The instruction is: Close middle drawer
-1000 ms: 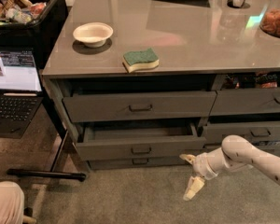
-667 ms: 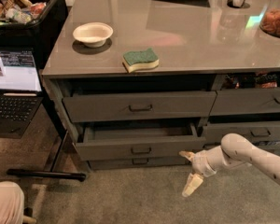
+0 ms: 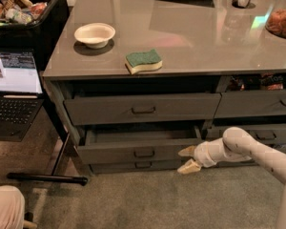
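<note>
The claw (image 3: 188,159) hangs low and released, its two fingers spread, just beside the right end of the middle drawer (image 3: 133,152). The drawer stands partly open below the grey surface (image 3: 195,42), which carries a sponge (image 3: 143,61) and a bowl (image 3: 94,34).

No readable text.
Laptop screen (image 3: 14,73) print too blurred; gripper (image 3: 187,159), fingers apart, by middle drawer (image 3: 133,152) right end.
</note>
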Robot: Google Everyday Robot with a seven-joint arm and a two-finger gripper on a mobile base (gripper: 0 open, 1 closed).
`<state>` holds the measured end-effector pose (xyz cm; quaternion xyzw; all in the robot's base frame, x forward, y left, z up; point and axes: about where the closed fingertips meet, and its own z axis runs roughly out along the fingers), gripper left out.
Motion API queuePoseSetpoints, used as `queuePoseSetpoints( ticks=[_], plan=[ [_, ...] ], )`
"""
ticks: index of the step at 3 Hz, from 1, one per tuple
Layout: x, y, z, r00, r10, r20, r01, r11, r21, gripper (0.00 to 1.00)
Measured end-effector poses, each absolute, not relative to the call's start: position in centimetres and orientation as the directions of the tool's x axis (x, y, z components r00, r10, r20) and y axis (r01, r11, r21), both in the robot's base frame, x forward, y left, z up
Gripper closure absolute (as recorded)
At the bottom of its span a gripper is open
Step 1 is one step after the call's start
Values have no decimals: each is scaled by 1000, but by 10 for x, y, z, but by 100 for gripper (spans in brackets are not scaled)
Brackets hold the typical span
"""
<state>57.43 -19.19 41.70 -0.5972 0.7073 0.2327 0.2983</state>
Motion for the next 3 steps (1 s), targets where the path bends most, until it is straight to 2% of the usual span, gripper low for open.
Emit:
queuePoseSetpoints(
  ticks=[1, 2, 3],
  plan=[
    [601, -196, 420, -107, -704, -702, -975, 211, -63, 41],
    [615, -197, 423, -97, -698, -709, -968, 233, -96, 18],
    [614, -197, 424, -97, -698, -710, -968, 233, -97, 0]
  ],
)
